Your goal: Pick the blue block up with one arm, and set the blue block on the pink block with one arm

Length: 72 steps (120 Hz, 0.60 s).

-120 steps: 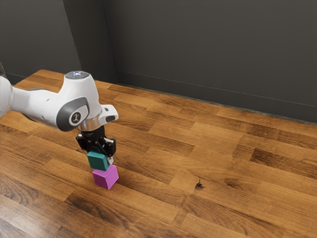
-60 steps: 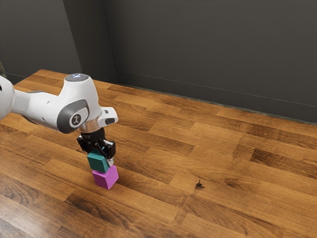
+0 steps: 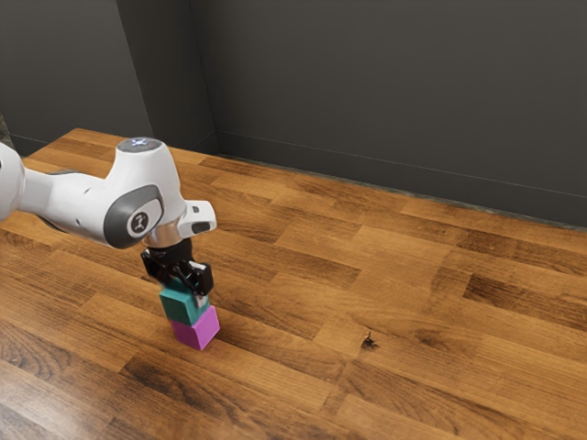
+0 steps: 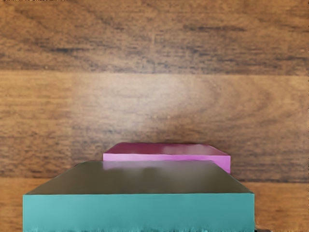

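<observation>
The block named blue is teal-coloured (image 3: 181,306) and rests on top of the pink block (image 3: 198,331), which stands on the wooden table. My black gripper (image 3: 182,295) is right over the teal block with its fingers down both sides, shut on it. Under my hand in the wrist view, the teal block (image 4: 138,205) looms large and the pink block (image 4: 166,153) peeks out just behind it, covered for the most part.
The wooden table (image 3: 385,275) stretches wide to the exterior view's right. A small dark mark (image 3: 369,341) lies on the boards to the right of the stack. Dark walls (image 3: 385,92) stand behind the far edge.
My hand has come down a little with the teal block, closing the gap until it sits on the pink block. The pink block has stayed where it was.
</observation>
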### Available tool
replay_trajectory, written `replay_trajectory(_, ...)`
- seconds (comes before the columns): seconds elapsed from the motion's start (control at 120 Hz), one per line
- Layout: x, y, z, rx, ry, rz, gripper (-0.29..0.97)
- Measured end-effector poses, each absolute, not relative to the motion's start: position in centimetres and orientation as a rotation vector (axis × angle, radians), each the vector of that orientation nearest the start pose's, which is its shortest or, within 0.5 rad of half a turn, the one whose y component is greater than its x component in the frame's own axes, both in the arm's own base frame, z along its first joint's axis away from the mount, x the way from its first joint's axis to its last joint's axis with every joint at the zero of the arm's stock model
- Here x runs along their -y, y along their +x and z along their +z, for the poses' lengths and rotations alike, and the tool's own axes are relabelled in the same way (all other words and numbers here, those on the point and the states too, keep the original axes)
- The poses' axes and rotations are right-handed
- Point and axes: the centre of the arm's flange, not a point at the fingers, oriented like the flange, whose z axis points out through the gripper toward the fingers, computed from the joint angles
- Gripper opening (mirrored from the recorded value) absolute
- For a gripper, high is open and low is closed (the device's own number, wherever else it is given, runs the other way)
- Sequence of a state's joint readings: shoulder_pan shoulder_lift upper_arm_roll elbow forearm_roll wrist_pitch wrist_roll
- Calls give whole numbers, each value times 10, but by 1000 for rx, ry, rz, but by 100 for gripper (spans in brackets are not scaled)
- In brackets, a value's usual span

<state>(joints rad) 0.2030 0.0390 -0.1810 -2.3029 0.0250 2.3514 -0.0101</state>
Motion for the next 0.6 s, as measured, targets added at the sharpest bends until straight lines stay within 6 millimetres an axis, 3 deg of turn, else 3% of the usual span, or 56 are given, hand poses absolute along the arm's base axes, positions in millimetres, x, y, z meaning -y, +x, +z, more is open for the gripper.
replay_trajectory(0.05, -12, 516, 336, 8, -3128, -30, 55)
replay_trajectory(0.1, -12, 515, 368, -12, -3106, -121, 58)
replay_trajectory(0.167, -7, 519, 436, -54, -3047, -293, 61)
replay_trajectory(0.233, 21, 535, 520, -50, -3023, -480, 63)
replay_trajectory(0.258, 34, 540, 560, -9, -3030, -556, 63)
replay_trajectory(0.3, 48, 540, 610, 99, -3052, -608, 64)
replay_trajectory(0.358, 46, 531, 669, 318, -3064, -595, 65)
replay_trajectory(0.417, 29, 514, 699, 551, -3042, -529, 66)
replay_trajectory(0.458, 7, 500, 711, 737, -3009, -457, 66)
replay_trajectory(0.517, -14, 487, 709, 942, -2943, -331, 67)
replay_trajectory(0.6, -17, 478, 700, 1128, -2846, -195, 67)
